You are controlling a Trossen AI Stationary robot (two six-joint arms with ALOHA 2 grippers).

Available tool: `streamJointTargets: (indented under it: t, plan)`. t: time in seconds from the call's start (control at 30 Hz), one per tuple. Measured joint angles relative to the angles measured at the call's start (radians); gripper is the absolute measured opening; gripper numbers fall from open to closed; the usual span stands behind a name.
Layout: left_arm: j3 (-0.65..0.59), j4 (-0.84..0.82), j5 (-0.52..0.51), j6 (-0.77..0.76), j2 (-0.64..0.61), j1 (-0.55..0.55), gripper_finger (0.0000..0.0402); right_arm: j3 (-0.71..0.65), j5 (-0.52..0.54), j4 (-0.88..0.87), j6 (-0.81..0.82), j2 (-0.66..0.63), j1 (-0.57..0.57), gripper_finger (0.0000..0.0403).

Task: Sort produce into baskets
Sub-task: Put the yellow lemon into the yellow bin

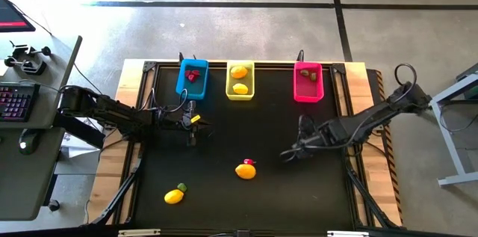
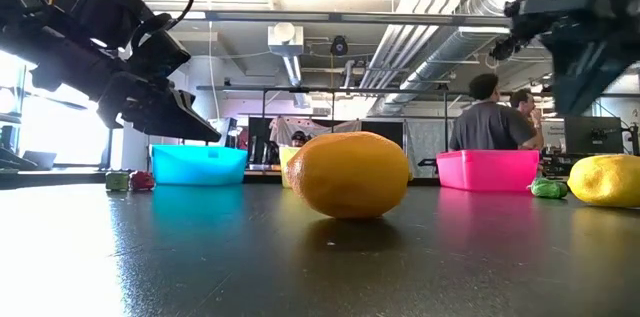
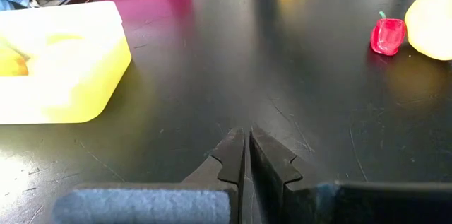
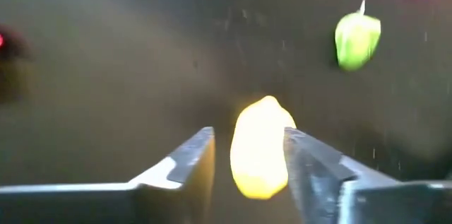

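Observation:
Three baskets stand in a row at the far edge. The blue basket holds a red piece, the yellow basket holds two lemons, and the pink basket holds green bits. My right gripper is open and hovers above a lemon. Its fingers stand on either side of the lemon without touching it, and a green piece lies beside it. In the low view that lemon rests on the table, well below the gripper. My left gripper is shut and empty, in front of the blue basket.
A lemon with a red piece lies mid-table; it also shows in the left wrist view. Another lemon with a green bit lies near the table's front left. People stand in the room behind the table.

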Motion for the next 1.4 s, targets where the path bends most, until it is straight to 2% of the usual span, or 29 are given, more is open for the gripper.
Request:
streamJointTargets:
  t: [0.2, 0.33, 0.5, 0.77, 0.97, 1.2, 1.4]
  plan:
    - [0.0, 0.0, 0.0, 0.0, 0.0, 0.0, 0.001, 0.0, -0.069, -0.039, 0.058, 0.001, 0.045, 0.0265]
    - [0.0, 0.0, 0.0, 0.0, 0.0, 0.0, 0.001, 0.0, -0.069, -0.107, 0.103, 0.001, 0.036, 0.0304]
    - [0.0, 0.0, 0.021, 0.0, 0.0, 0.0, 0.001, 0.0, -0.06, -0.124, 0.107, 0.003, 0.025, 0.0309]
    - [0.0, -0.004, 0.182, 0.016, 0.0, 0.0, 0.001, 0.0, -0.099, -0.081, 0.032, 0.113, -0.005, 0.031]
    - [0.0, -0.004, 0.182, 0.017, 0.0, 0.003, 0.001, 0.0, -0.169, -0.019, -0.032, 0.209, -0.028, 0.031]
    - [0.0, -0.004, 0.182, 0.019, 0.0, 0.003, 0.001, 0.0, -0.173, -0.026, -0.07, 0.258, -0.045, 0.0306]
    - [0.0, -0.017, 0.181, 0.012, 0.0, 0.003, 0.001, -0.001, -0.171, -0.009, -0.105, 0.262, -0.057, 0.0274]
